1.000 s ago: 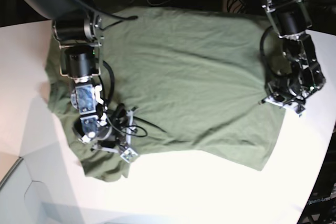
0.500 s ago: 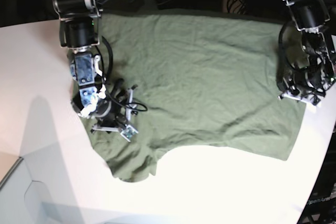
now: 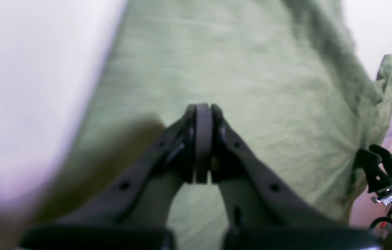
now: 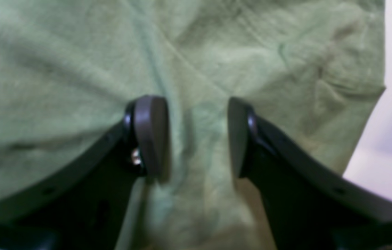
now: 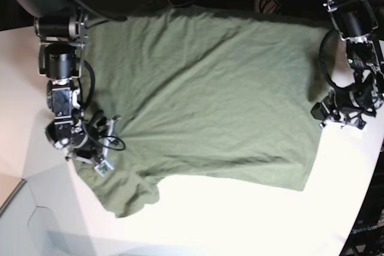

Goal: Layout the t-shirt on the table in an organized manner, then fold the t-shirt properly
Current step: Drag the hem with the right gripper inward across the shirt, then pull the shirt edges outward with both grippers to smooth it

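olive t-shirt (image 5: 210,94) on white table (image 5: 240,214)

No fully legible text. Faint lettering, apparently "OpenArm", stands on the dark surface (image 5: 366,231) at five o'clock in the base view; the remaining characters are too small to read.

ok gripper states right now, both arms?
Left gripper: closed, fingers pressed together, nothing visibly pinched between them.
Right gripper: open, fingers apart over the t-shirt, with a ridge of fabric between them.
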Motion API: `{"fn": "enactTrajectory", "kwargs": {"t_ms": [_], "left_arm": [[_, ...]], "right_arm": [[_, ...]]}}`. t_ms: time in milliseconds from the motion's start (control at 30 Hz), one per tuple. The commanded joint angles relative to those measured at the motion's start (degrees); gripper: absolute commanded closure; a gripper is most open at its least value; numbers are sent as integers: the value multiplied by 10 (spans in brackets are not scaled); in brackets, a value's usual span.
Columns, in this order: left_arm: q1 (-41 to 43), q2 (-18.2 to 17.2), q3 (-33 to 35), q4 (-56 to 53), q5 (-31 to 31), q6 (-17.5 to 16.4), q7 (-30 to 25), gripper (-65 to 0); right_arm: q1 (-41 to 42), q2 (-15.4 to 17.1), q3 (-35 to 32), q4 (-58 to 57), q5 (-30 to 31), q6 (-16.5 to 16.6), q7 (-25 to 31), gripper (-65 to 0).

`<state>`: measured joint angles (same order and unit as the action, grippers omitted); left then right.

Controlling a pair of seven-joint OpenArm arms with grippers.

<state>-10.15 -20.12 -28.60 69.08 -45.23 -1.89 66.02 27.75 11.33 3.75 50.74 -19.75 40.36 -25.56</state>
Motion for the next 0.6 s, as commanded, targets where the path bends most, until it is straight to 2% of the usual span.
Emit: {"fn": "enactTrajectory", "kwargs": {"t_ms": [0, 133, 367, 467, 567], "left_arm": [[-15, -8, -2, 10, -8, 1, -2, 0], [-31, -6, 0, 10, -11, 1, -2, 0], [-47, 16, 2, 10, -8, 1, -3, 0], [-55, 39, 2, 10, -6, 1, -4, 0], [-74, 46, 3, 3, 0, 2, -4, 0]], "right_arm": [[19, 5, 6, 2, -24, -4, -16, -295], [67, 11, 10, 2, -25, -4, 7, -295], [137, 12, 13, 15, -25, -4, 0, -295], [112, 16, 25, 84, -25, -4, -21, -294], [72, 15, 39, 158, -25, -4, -57, -294]]}}
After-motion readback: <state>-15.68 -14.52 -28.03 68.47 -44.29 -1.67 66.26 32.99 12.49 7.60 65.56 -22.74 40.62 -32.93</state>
